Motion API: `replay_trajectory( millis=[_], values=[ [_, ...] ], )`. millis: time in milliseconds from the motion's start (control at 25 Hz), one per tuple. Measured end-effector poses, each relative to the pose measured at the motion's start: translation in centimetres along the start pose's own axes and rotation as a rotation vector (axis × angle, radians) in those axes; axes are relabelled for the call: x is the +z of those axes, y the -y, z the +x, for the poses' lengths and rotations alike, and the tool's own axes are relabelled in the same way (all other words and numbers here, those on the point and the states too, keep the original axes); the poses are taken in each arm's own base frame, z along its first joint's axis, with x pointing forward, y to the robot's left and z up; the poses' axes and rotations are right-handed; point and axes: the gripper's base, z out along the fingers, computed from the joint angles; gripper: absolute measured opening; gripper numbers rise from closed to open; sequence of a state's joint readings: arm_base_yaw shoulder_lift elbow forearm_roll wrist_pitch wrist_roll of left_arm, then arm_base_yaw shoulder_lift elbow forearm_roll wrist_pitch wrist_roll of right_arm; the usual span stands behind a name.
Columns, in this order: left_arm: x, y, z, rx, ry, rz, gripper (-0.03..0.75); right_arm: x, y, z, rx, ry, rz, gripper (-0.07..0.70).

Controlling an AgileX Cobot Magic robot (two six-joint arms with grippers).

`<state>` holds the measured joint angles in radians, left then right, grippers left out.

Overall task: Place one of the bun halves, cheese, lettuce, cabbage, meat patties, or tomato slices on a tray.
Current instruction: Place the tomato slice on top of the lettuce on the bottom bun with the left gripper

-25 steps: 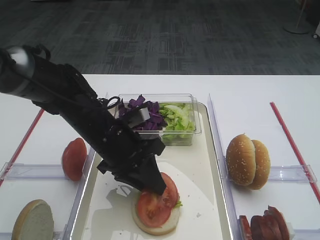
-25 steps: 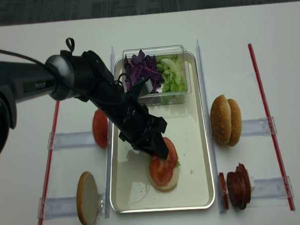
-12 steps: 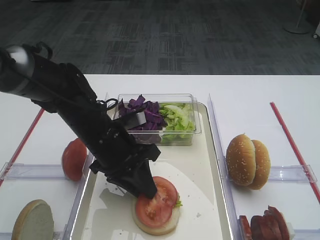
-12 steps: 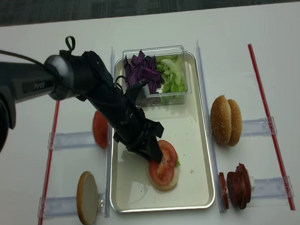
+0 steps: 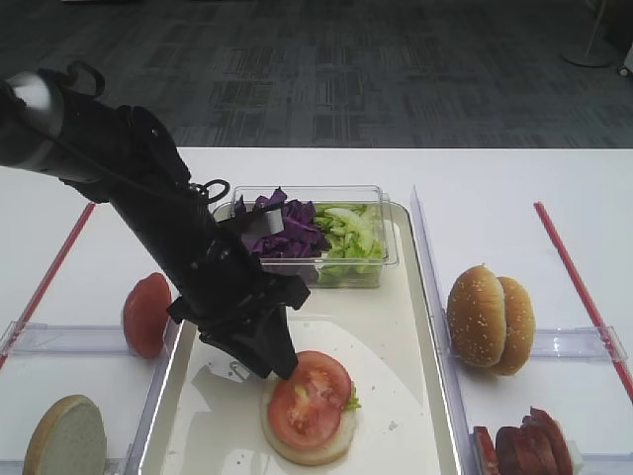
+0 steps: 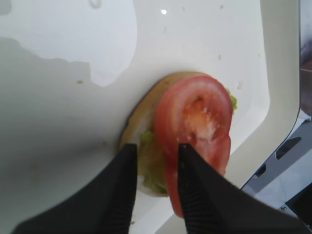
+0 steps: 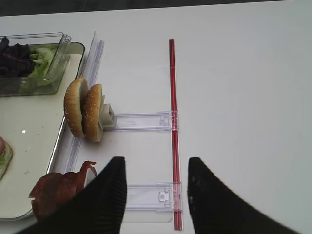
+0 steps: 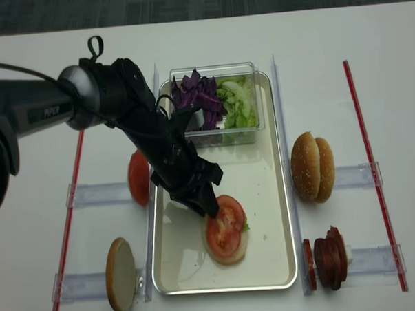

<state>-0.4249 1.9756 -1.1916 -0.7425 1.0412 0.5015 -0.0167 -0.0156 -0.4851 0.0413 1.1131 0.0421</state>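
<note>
Two overlapping bright-red tomato slices lie on a pale bun base with a bit of lettuce under them, at the near middle of the cream tray. My left gripper hovers at the stack's upper-left edge. Its jaws are open: one finger hangs over the slices' rim, and nothing is gripped. My right gripper is open over the bare table on the right, holding nothing.
A clear tub at the tray's far end holds purple cabbage and lettuce. A tomato end piece and a bun half stand left of the tray. Sesame buns and meat patties stand on the right, beside red strips.
My left gripper has moved a little to the left at the edge of the tomato slices, its jaws a little wider. The slices still lie on the bun base.
</note>
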Motion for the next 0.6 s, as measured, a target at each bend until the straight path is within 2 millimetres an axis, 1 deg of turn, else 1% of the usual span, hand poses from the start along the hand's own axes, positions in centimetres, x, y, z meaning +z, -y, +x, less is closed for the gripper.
replay_trajectory(
  millis=[320, 600],
  values=[
    [-1.3, 0.0, -1.0, 0.013, 0.02, -0.057, 0.206, 0.0, 0.0, 0.0, 0.0, 0.0, 0.0, 0.337],
    [-3.1, 0.4, -2.4, 0.028, 0.042, -0.143, 0.206, 0.0, 0.0, 0.0, 0.0, 0.0, 0.0, 0.337]
  ],
)
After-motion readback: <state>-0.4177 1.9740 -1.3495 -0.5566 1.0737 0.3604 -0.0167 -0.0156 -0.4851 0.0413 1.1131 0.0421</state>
